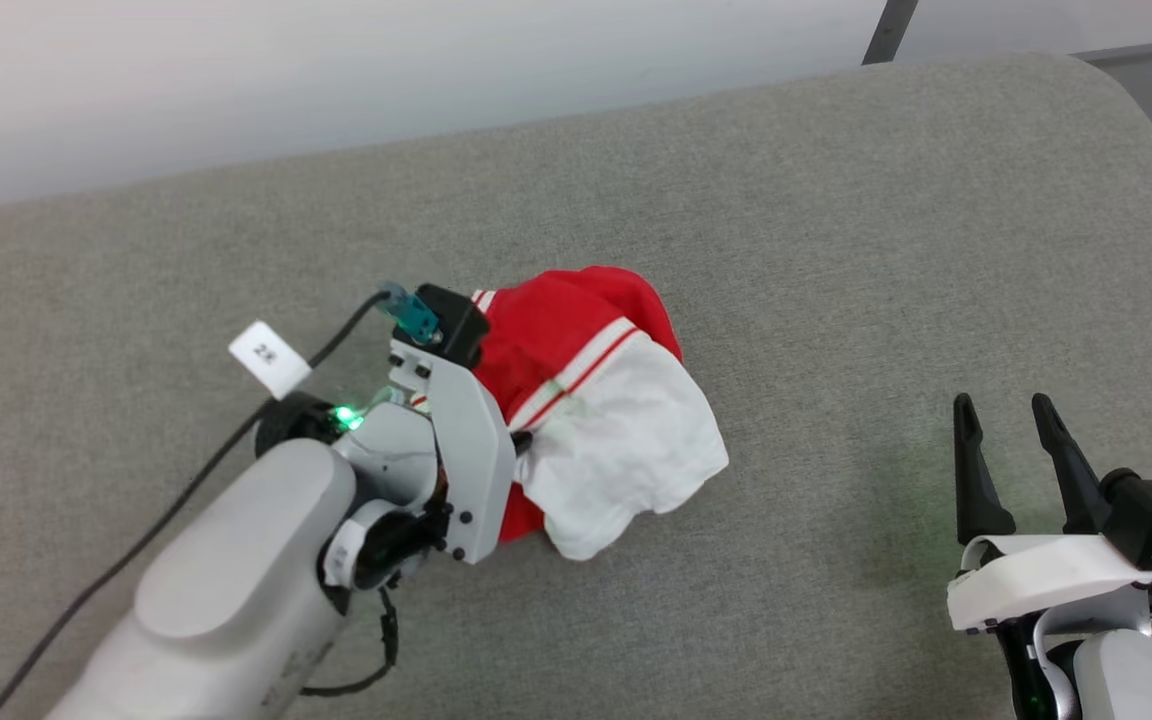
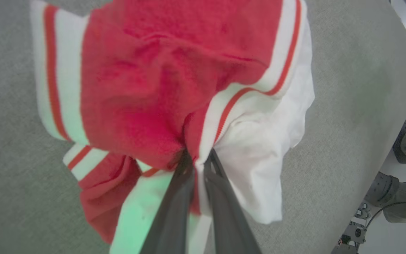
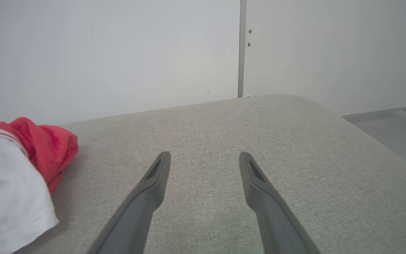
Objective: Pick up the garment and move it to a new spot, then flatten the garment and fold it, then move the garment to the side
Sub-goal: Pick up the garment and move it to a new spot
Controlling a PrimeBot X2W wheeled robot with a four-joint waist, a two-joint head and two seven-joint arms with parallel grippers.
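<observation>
Head view: a broad grey table top lies before the robot, and the garment (image 1: 616, 420) sits bunched in a heap near its middle, red folds at the back and a white panel spilling forward. The left gripper (image 2: 197, 158) has its fingers pinched tight on a fold where red meets striped trim. The right gripper (image 1: 1001, 402) hovers well apart, fingers spread wide, holding nothing.

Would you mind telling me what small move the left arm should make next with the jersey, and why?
Probably opening the left gripper. It is shut on a fold of the garment, which lies bunched on the grey table top, so opening it should let go of the cloth. The right gripper sits open, apart from it.
</observation>
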